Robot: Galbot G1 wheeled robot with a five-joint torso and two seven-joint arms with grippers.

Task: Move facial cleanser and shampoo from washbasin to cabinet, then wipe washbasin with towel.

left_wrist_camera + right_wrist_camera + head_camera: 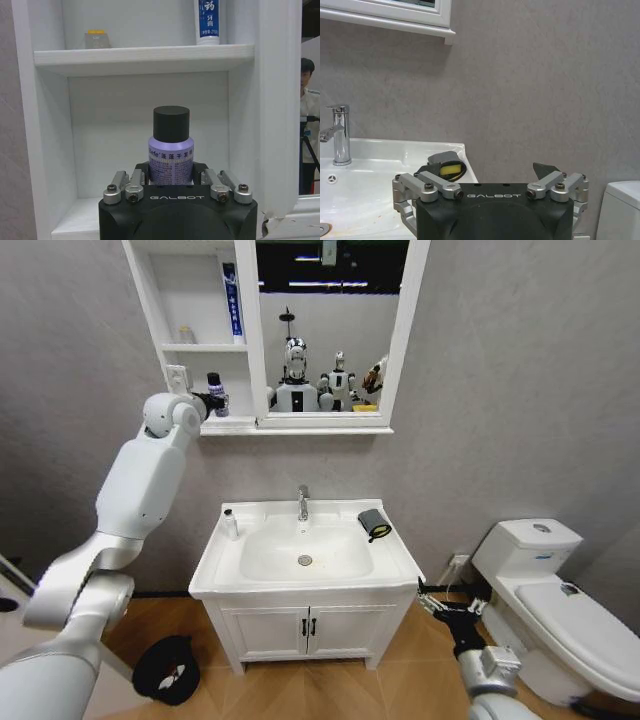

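The purple shampoo bottle [171, 161] with a black cap is held upright just in front of the lower open shelf of the white cabinet [190, 348]. My left gripper [207, 400] is shut on it, raised to shelf height. A blue and white toothpaste tube [231, 302] stands on the shelf above. The dark towel [374, 524] with a yellow patch lies on the back right corner of the washbasin [305, 580]. My right gripper [440, 602] hangs open, low beside the vanity's right side, with the towel [445, 167] beyond it.
A small white bottle with a dark cap [229, 524] stands at the washbasin's back left. A chrome tap [302, 503] rises at the back centre. A toilet [560, 610] is on the right. A black object [166, 670] lies on the floor at the left.
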